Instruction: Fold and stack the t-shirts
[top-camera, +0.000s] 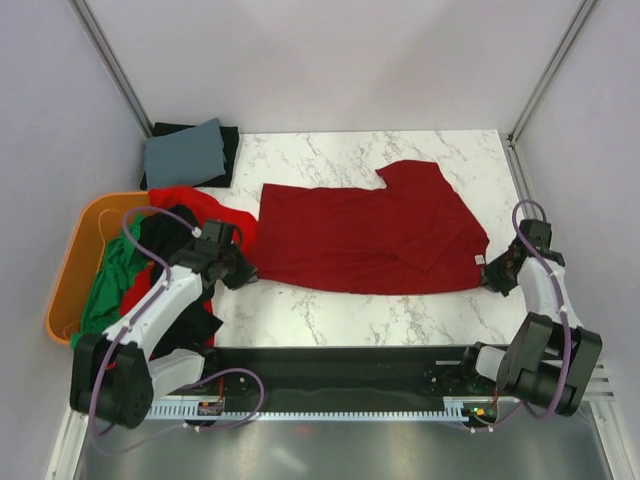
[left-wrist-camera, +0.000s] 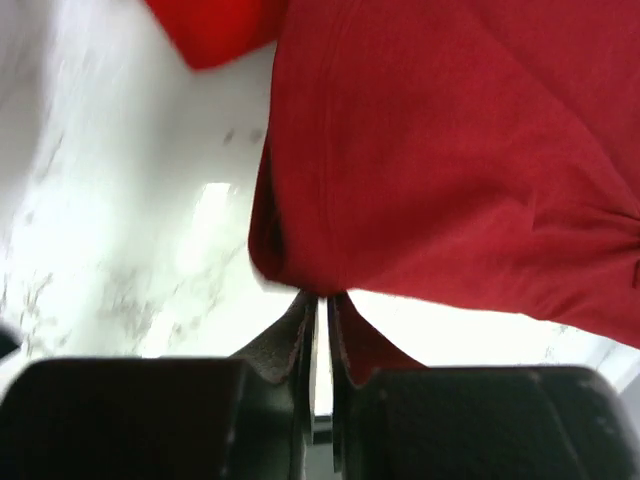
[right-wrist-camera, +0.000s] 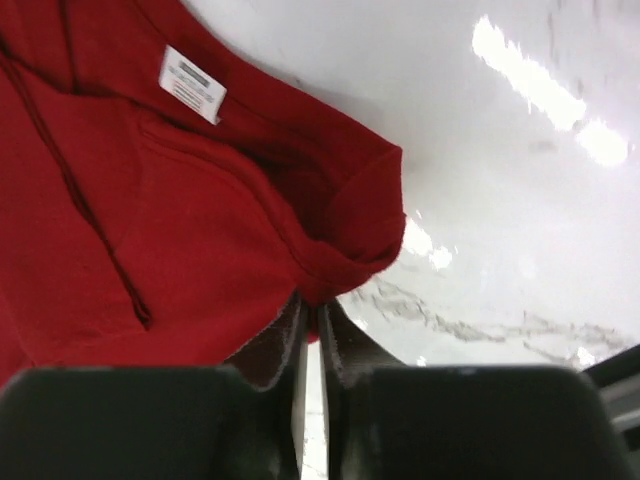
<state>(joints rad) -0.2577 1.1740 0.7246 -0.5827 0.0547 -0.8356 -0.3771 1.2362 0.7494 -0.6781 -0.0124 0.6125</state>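
Note:
A dark red t-shirt (top-camera: 370, 235) lies spread flat across the marble table (top-camera: 330, 325). My left gripper (top-camera: 247, 272) sits at its near left corner, and the left wrist view shows that gripper (left-wrist-camera: 322, 296) shut on the shirt's edge (left-wrist-camera: 440, 170). My right gripper (top-camera: 490, 272) is at the near right corner. In the right wrist view it (right-wrist-camera: 311, 300) pinches a bunched fold of the dark red cloth (right-wrist-camera: 150, 200), close to the white neck label (right-wrist-camera: 192, 83). More t-shirts, bright red (top-camera: 200, 205), green (top-camera: 105, 290) and black (top-camera: 172, 235), spill from the tub.
An orange plastic tub (top-camera: 70, 270) stands at the left edge, under the left arm. A folded grey-blue garment (top-camera: 185, 152) lies on a black one (top-camera: 229, 150) at the back left corner. Grey walls close in three sides.

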